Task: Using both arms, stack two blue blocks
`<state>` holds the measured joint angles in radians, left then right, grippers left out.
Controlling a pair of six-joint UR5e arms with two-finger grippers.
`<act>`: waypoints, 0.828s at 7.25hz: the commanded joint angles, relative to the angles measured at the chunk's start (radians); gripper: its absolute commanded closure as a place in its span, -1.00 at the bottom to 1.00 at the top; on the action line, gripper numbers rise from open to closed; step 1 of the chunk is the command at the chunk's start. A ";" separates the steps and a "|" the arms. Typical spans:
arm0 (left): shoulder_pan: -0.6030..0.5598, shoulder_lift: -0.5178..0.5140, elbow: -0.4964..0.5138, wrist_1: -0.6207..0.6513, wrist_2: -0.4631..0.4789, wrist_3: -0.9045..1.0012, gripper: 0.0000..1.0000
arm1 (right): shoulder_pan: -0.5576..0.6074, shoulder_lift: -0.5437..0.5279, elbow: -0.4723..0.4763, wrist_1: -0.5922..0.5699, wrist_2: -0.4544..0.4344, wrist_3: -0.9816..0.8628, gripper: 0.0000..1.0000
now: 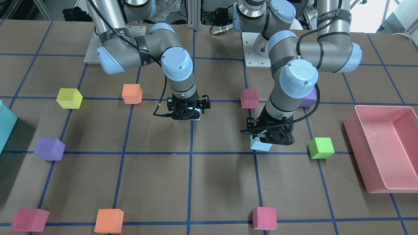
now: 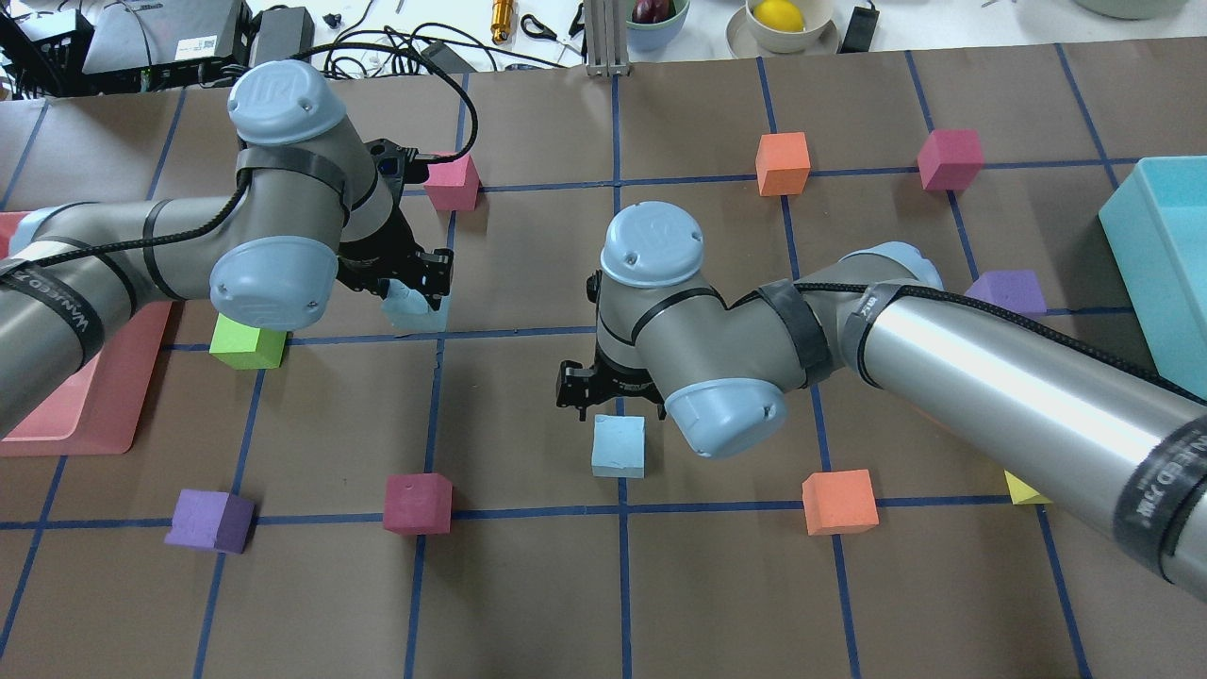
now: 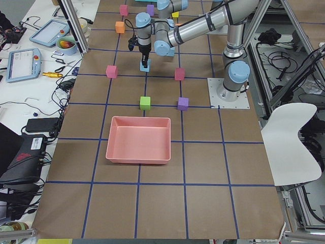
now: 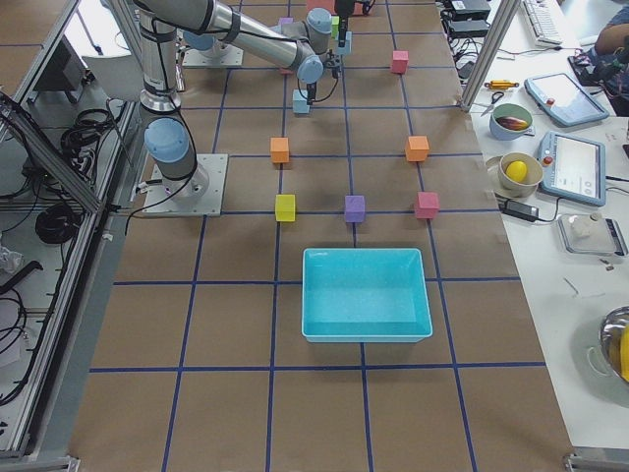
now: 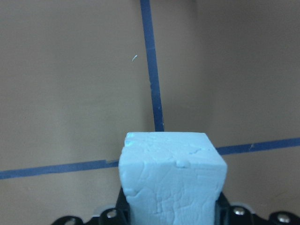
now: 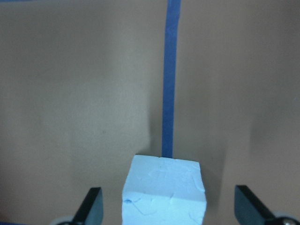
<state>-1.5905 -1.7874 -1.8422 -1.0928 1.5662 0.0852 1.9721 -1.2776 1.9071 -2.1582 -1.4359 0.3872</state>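
One pale blue block (image 5: pixel 171 178) fills the bottom of the left wrist view, close to the camera. It hides the fingers of my left gripper (image 2: pixel 407 283), which appears shut on it. In the front view this block (image 1: pixel 260 144) shows under the left gripper (image 1: pixel 272 137), clear of the table; I cannot tell by how much. The second pale blue block (image 6: pixel 164 192) rests on the table on a tape line, between the spread fingers (image 6: pixel 91 206) of my open right gripper (image 6: pixel 168 208). In the overhead view this block (image 2: pixel 619 445) sits just below the right gripper (image 2: pixel 603 391).
A green cube (image 1: pixel 321 147), a magenta cube (image 1: pixel 249 98) and a partly hidden purple cube (image 1: pixel 309 99) lie near the left arm. An orange cube (image 1: pixel 132 93) and a yellow cube (image 1: pixel 69 98) lie near the right arm. The pink bin (image 1: pixel 362 156) and the teal bin (image 2: pixel 1132 255) flank the table.
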 commanded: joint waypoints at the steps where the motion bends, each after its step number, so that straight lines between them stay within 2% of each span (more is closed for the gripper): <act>1: -0.081 0.060 -0.005 -0.061 -0.011 -0.098 1.00 | -0.083 -0.072 -0.067 0.137 -0.071 -0.068 -1.00; 3: -0.220 0.086 -0.011 -0.090 -0.014 -0.236 1.00 | -0.163 -0.113 -0.134 0.261 -0.115 -0.175 -1.00; 4: -0.276 0.060 -0.008 -0.076 -0.017 -0.331 1.00 | -0.205 -0.126 -0.170 0.343 -0.141 -0.248 -1.00; 6: -0.357 0.045 -0.009 -0.072 -0.029 -0.428 1.00 | -0.269 -0.134 -0.241 0.427 -0.138 -0.275 -1.00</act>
<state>-1.8975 -1.7323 -1.8506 -1.1669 1.5472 -0.2758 1.7441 -1.4041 1.7089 -1.7929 -1.5700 0.1346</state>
